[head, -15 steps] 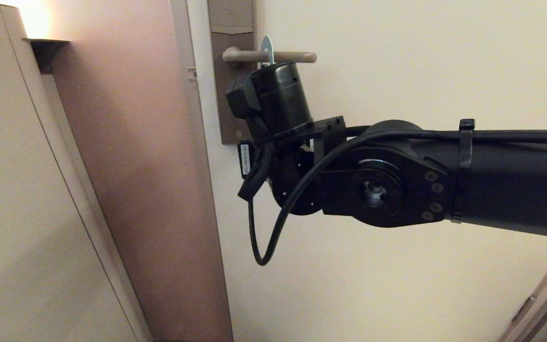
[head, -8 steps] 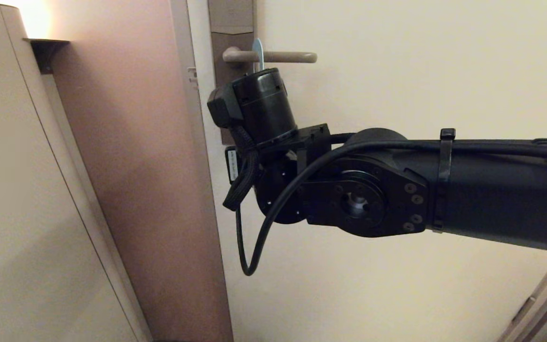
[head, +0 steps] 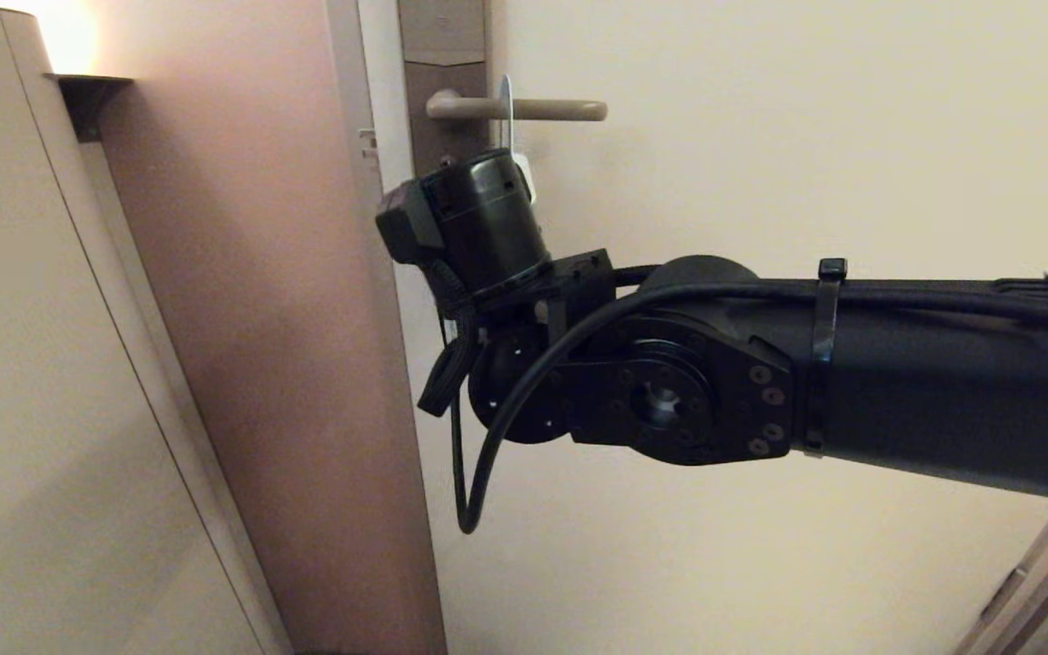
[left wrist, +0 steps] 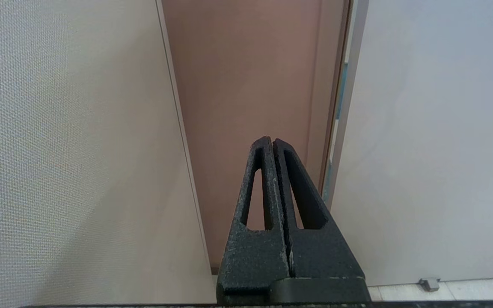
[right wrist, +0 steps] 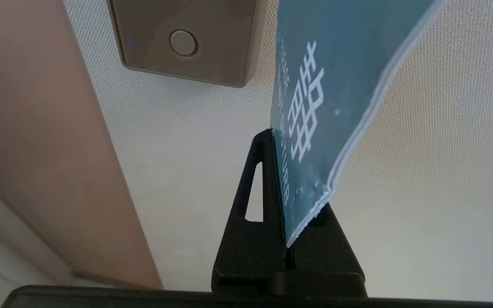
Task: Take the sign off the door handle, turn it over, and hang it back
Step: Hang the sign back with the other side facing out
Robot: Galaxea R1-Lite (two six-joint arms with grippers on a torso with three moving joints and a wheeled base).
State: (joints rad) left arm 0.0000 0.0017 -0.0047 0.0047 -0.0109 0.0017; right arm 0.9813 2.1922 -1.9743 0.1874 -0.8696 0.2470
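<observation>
Sign (head: 507,114) on door handle (head: 524,110), above arm.

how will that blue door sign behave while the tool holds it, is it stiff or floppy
Probably fairly stiff: in the right wrist view the sign stands straight out of the right tool without drooping. It looks thin and light, showing edge-on at the door handle. Its glossy face may be slippery, so the shut pinch matters. The left tool is parked, shut.

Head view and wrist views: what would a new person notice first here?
First the big black right arm crossing the head view toward the door handle. Its right end effector is shut on the blue sign, which is edge-on at the handle. The left end effector is shut and empty, pointing at the brown door frame.
</observation>
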